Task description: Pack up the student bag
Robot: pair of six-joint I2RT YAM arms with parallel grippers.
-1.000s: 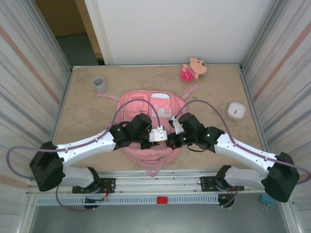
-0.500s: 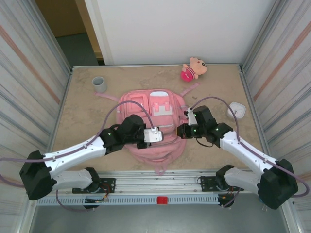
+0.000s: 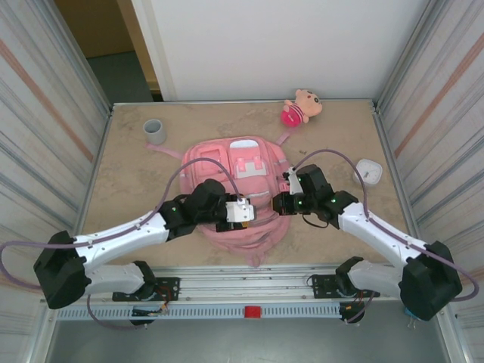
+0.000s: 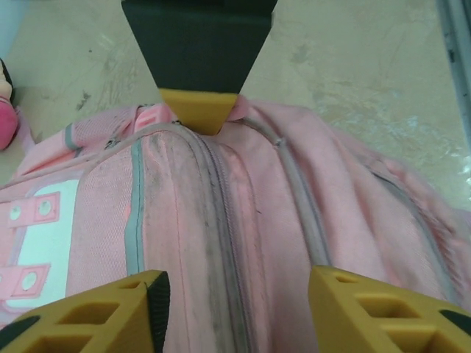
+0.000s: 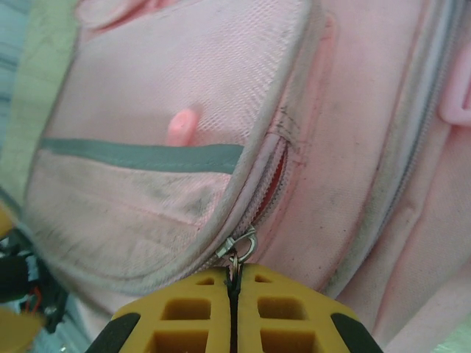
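1. Left pincer [image 4: 235, 301] is now standing spread wider than a moment ago, gripping nothing, straddling the student bag's [image 3: 240, 162] zippered top.
2. Right pincer [image 5: 233, 283] is pinching a zipper pull [image 5: 237, 248], fingers fully together.
3. That bag is lying flat mid-desk [image 3: 128, 181].

table [image 3: 121, 178] w/ bag [image 3: 227, 155], cup [image 3: 155, 131], doll [image 3: 301, 107], white box [image 3: 368, 172]

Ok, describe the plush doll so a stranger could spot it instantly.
Start at the big pink student bag on the table. Past it, by the far edge right of centre, lies the plush doll. It alone has a tan head and bright pink body, far smaller than the bag.
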